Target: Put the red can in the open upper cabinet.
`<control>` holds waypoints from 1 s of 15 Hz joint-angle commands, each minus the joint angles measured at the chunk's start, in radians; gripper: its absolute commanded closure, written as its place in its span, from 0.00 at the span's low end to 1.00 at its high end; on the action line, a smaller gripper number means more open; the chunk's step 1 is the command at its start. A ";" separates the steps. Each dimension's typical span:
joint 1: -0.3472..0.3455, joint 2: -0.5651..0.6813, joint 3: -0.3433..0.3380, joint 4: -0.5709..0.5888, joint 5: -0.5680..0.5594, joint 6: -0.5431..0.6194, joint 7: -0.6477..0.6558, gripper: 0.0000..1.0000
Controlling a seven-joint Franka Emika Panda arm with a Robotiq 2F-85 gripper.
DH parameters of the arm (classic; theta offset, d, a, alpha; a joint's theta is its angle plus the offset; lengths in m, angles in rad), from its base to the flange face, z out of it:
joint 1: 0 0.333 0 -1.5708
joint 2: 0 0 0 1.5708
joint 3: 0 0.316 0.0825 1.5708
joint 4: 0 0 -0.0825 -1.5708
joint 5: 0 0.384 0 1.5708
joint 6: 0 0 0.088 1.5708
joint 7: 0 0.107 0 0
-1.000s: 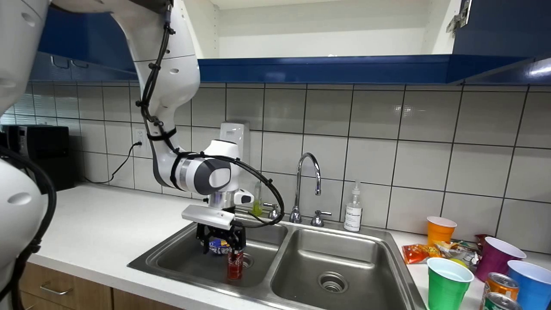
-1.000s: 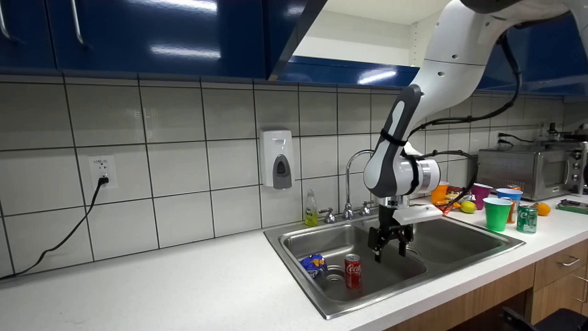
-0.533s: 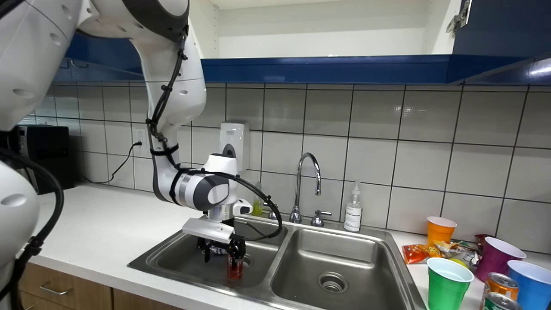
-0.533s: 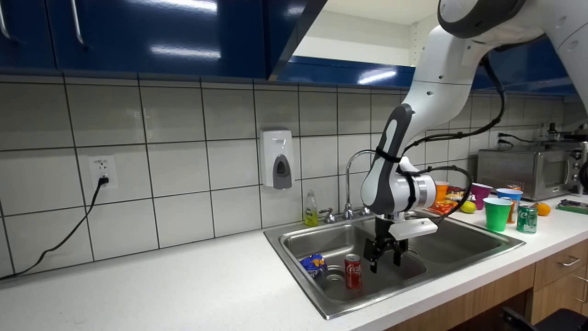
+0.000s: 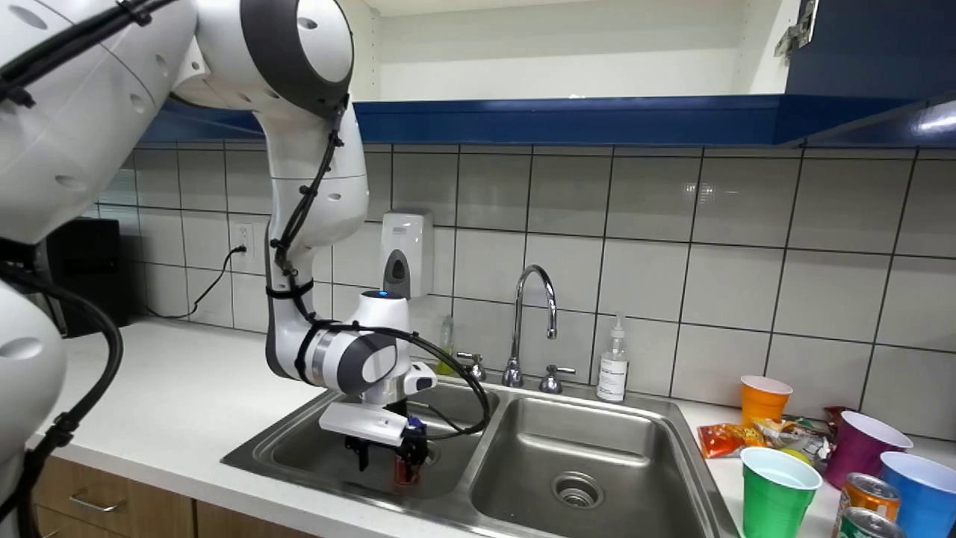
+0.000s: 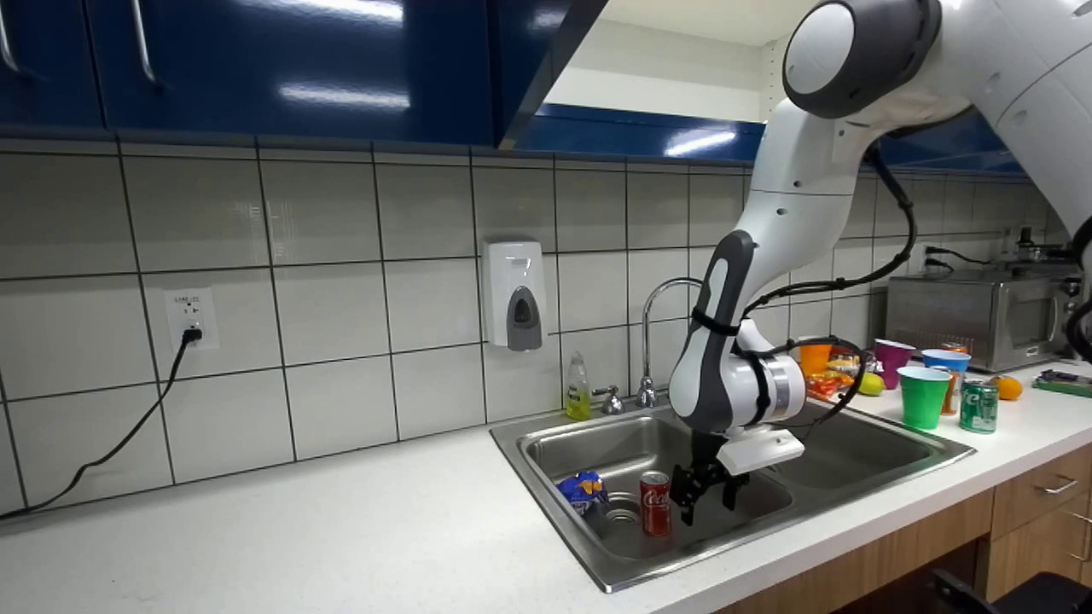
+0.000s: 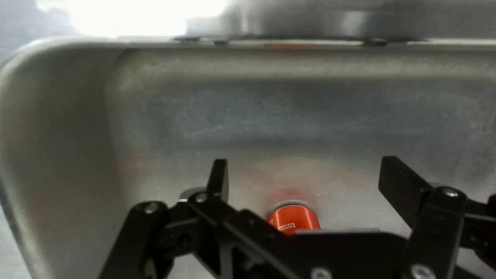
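Observation:
The red can (image 6: 655,505) stands upright in the sink basin. In an exterior view its upper part is hidden behind my gripper, and its lower part (image 5: 405,475) shows. My gripper (image 6: 709,512) is open and empty, low in the basin, in front of the can in that view. In the wrist view the gripper (image 7: 306,166) has its jaws wide apart. The can (image 7: 293,217) shows low between them, partly covered by the gripper's body. The open upper cabinet (image 5: 560,56) has a white interior above the sink; it also shows in an exterior view (image 6: 665,77).
The steel sink (image 6: 554,503) has two basins. A blue snack bag (image 6: 583,489) lies near the can. The faucet (image 5: 519,321), soap dispenser (image 6: 514,294) and dish soap bottle (image 6: 577,392) stand behind. A green cup (image 5: 780,489) and other cups, cans and snacks stand beside the sink.
My gripper has moved down into the basin and come closer to the can. It stays open. The can has not moved.

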 commanded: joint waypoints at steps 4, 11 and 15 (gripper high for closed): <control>0.003 0.091 -0.005 0.077 -0.068 0.090 0.046 0.00; 0.035 0.161 -0.020 0.140 -0.088 0.150 0.065 0.00; 0.076 0.186 -0.050 0.164 -0.088 0.191 0.083 0.00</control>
